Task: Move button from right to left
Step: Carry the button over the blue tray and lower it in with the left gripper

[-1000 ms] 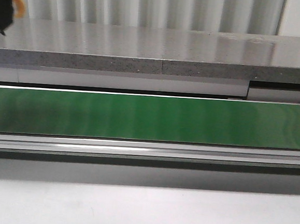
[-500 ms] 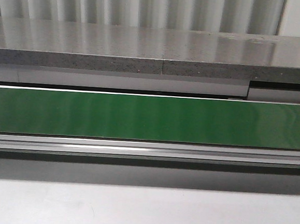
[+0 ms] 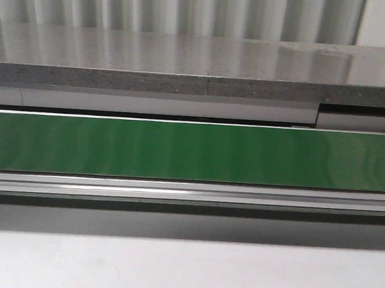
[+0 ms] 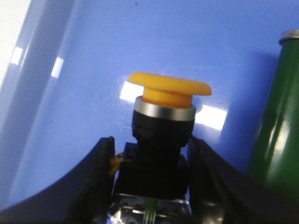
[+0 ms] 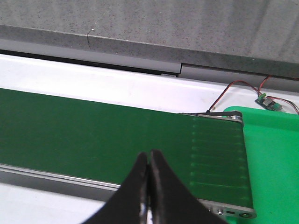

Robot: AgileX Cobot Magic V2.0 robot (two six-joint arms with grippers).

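The button [image 4: 169,86] has a yellow-orange mushroom cap, a black collar and a dark boxy block. My left gripper [image 4: 152,154] is shut on its block, one black finger on each side. It holds the button over a blue surface [image 4: 84,56], with the cap pointing away from the wrist. My right gripper [image 5: 149,156] is shut and empty, above the near edge of the green conveyor belt [image 5: 93,126]. Neither gripper nor the button shows in the front view.
The green belt [image 3: 192,150] runs across the front view, with a grey stone ledge [image 3: 185,63] behind it. The belt's end roller [image 4: 275,116] stands beside the blue surface. By the belt's other end are a green tray [image 5: 275,154] and a small wired circuit board [image 5: 271,103].
Earlier my left gripper with the button showed in the front view's top left corner. It has since moved out of that view.
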